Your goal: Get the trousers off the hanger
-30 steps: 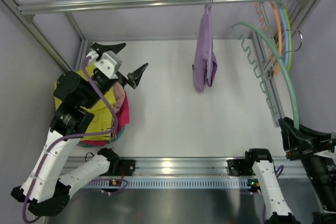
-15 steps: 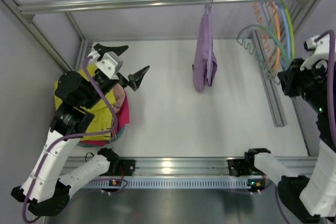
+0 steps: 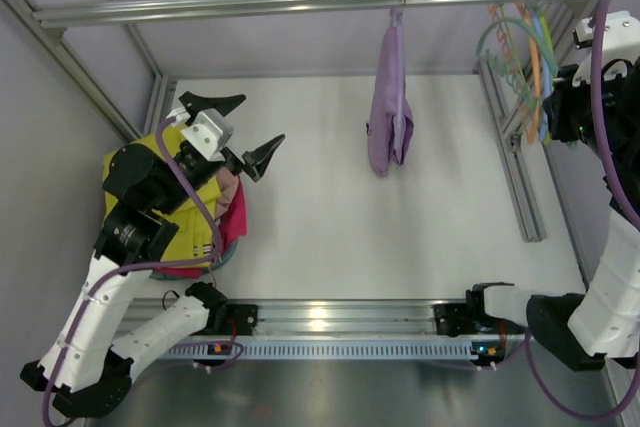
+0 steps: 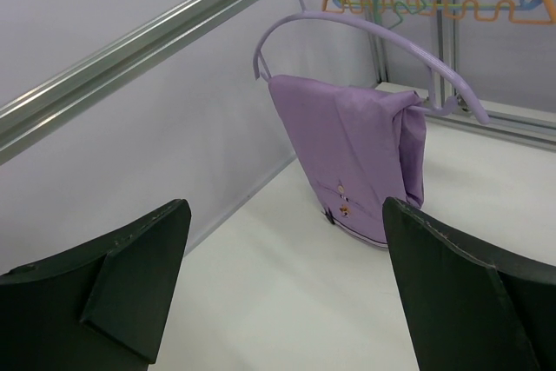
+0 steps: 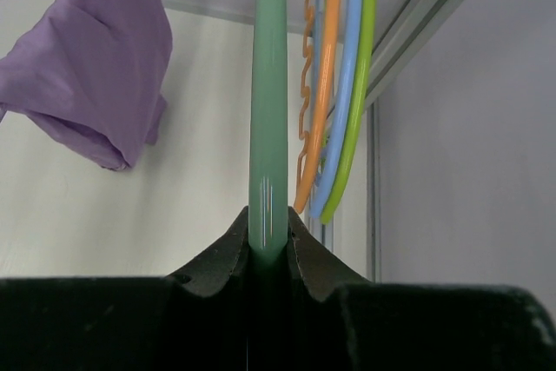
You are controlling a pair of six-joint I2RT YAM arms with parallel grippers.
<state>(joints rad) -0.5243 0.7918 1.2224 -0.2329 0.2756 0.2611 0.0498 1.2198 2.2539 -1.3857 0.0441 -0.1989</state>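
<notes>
The lilac-purple trousers (image 3: 388,107) hang folded over a lilac hanger (image 4: 365,28) on the rail, and also show in the left wrist view (image 4: 347,154) and the right wrist view (image 5: 95,67). The yellow trousers (image 3: 185,209) lie in a pile at the left, under my left arm. My left gripper (image 3: 258,119) is open and empty, left of the hanging trousers and well apart from them (image 4: 285,215). My right gripper (image 3: 562,102) is shut on a bare green hanger (image 5: 268,110), held up at the rail's right end (image 3: 497,35).
Orange (image 5: 320,102), blue (image 5: 343,102) and lime (image 5: 363,84) hangers hang beside the green one. The metal rail (image 3: 250,2) crosses the back. A frame post (image 3: 510,157) lies along the right. Pink (image 3: 229,187) and magenta (image 3: 236,222) cloths lie with the pile.
My right arm has swung up from the lower right to the rail's right end, carrying the green hanger to the other hangers. My left gripper has barely moved.
</notes>
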